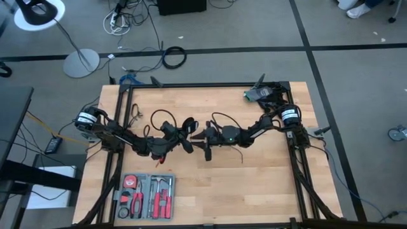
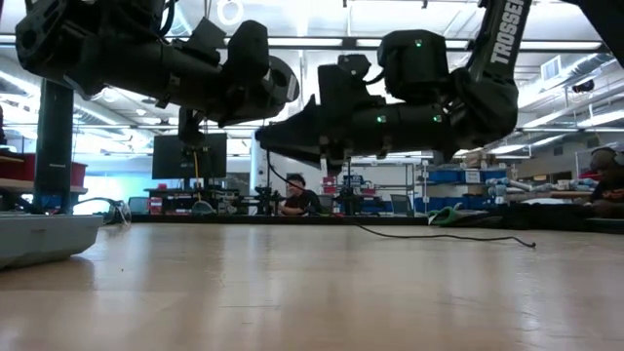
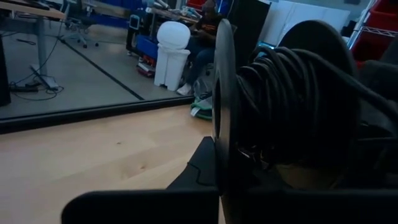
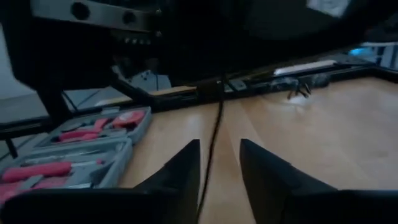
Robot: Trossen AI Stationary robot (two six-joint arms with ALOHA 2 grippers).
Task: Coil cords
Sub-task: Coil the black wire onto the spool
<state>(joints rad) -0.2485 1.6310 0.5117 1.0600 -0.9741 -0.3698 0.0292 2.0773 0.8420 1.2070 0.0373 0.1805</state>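
A round black spool (image 3: pixel 224 93) with black cord (image 3: pixel 286 87) wound between its two discs fills the left wrist view. My left gripper (image 1: pixel 173 137) is shut on it above the middle of the table. My right gripper (image 4: pixel 219 162) faces the spool from the right, open. A strand of the cord (image 4: pixel 215 134) runs through the gap between its fingers. From the spool the cord (image 2: pixel 439 236) drops to the table, and its loose tail (image 1: pixel 241 158) lies on the wood. My left gripper holds the spool (image 1: pixel 186 130) with its fingers level, reaching in from the table's left. The spool's own disc hides where the fingers meet it. The spool is lifted clear of the table. My right gripper has the cord between its fingers; I cannot tell whether a finger touches it.
An open grey tool kit (image 1: pixel 146 194) with red-handled tools lies at the near left of the table. A black frame (image 1: pixel 210 84) runs around the tabletop. Bare wood lies at the near right. People sit at benches (image 2: pixel 297 200) in the room beyond.
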